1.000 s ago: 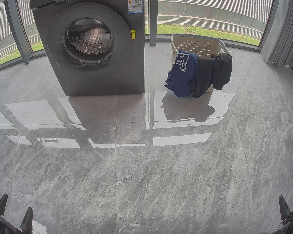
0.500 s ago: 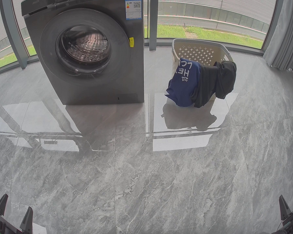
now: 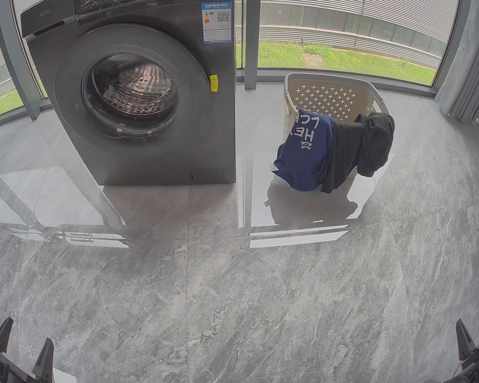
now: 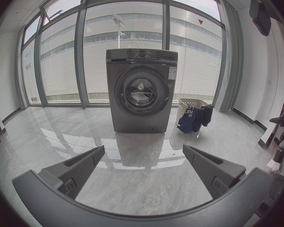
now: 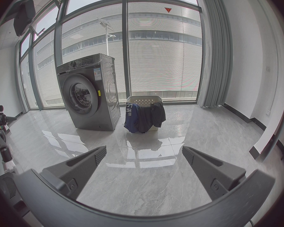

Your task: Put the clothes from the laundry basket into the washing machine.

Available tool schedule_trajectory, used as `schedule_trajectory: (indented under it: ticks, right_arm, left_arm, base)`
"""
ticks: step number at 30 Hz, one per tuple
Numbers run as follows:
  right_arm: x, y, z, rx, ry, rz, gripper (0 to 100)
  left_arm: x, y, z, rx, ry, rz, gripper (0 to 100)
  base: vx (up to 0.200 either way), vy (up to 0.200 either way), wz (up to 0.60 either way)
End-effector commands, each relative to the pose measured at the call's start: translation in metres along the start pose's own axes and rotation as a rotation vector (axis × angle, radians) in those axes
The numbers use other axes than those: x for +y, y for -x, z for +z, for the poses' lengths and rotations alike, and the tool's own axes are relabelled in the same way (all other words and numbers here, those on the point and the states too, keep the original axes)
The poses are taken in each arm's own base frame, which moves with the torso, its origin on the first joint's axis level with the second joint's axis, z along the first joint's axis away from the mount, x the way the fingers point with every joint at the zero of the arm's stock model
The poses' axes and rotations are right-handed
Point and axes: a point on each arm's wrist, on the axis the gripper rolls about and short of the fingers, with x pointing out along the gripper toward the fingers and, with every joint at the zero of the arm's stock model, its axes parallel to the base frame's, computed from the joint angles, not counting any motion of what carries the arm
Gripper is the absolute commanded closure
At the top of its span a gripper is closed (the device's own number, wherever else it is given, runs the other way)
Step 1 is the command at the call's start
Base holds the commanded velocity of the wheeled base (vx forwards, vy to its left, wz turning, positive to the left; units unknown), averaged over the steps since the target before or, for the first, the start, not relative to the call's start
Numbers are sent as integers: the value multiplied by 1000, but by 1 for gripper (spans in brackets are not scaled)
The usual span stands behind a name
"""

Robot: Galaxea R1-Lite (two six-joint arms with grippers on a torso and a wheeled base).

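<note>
Left gripper (image 4: pixel 142 148) and right gripper (image 5: pixel 144 148) sit low over the near floor, both spread wide and empty. Well beyond them, a blue shirt (image 3: pixel 303 152) and dark garments (image 3: pixel 359 142) drape over the laundry basket (image 3: pixel 330 78), just beside the washing machine (image 3: pixel 143 150). Its drum looks empty, so by my assessment nothing is loaded and the whole task is outstanding.
</note>
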Motion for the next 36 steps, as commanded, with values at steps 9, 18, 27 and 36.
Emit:
schedule_trajectory:
  ticks: [9,18,27,36]
  right_arm:
    - [0,-1,-5,7,0,2,0]
    - [0,-1,-5,7,0,2,0]
    - [0,-1,-5,7,0,3,0]
    - [0,-1,-5,7,0,3,0]
  left_arm:
    - [0,0,-5,-1,0,1,0]
    - [0,0,-5,-1,0,2,0]
    - [0,0,-5,-1,0,-1,0]
    - [0,0,-5,-1,2,1,0]
  base:
    - [0,-178,0]
    - [0,-200,0]
    - [0,-156,0]
    - [0,0,0]
